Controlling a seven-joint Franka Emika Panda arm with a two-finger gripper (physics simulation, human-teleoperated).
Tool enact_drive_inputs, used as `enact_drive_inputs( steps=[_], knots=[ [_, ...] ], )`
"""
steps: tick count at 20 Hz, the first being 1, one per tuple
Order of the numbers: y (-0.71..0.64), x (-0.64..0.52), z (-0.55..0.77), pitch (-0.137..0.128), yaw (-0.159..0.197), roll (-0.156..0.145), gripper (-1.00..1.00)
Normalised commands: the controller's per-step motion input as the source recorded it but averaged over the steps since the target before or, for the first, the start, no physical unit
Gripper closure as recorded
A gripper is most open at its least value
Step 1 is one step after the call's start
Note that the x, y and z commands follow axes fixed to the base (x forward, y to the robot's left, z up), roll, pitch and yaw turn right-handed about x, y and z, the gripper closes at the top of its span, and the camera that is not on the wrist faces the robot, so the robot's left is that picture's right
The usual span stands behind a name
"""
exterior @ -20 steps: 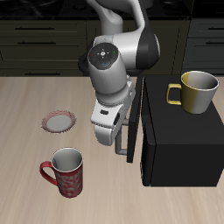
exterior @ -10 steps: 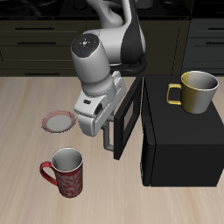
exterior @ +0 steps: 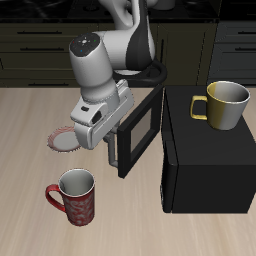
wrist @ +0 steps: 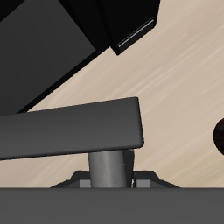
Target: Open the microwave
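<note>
The tool (exterior: pixel 108 150) sits at the free edge of the microwave door (exterior: pixel 138 128), just left of centre in the exterior frame. In the wrist view the grey bar handle (wrist: pixel 70 129) crosses right in front of the camera on its post, and the fingertips show at the bottom on either side of that post, so the tool is closed around it.

The microwave (exterior: pixel 205 150), a large black box, stands on the worktop (exterior: pixel 30 140) at the right of the exterior frame. Its door stands partly swung out toward the frame's left, perhaps half open.

A yellow mug (exterior: pixel 223 105) rests on top of the microwave. A red mug (exterior: pixel 73 195) stands at the lower left, and a small round plate (exterior: pixel 65 140) lies just beyond the arm.

The step in hand looks like the pull itself, midway through. The next move probably calls for following the hinge's arc outward, with the wrist turning alongside the door so the bar does not slip, and staying clear of the red mug.
</note>
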Motion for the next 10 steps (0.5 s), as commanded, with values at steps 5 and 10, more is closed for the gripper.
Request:
enact_drive_inputs(
  steps=[5, 10],
  knots=[
    [-0.18, -0.19, -0.07, -0.008, -0.051, -0.039, 1.0],
    [-0.05, -0.09, 0.07, -0.005, -0.073, -0.009, 1.0]
  ],
)
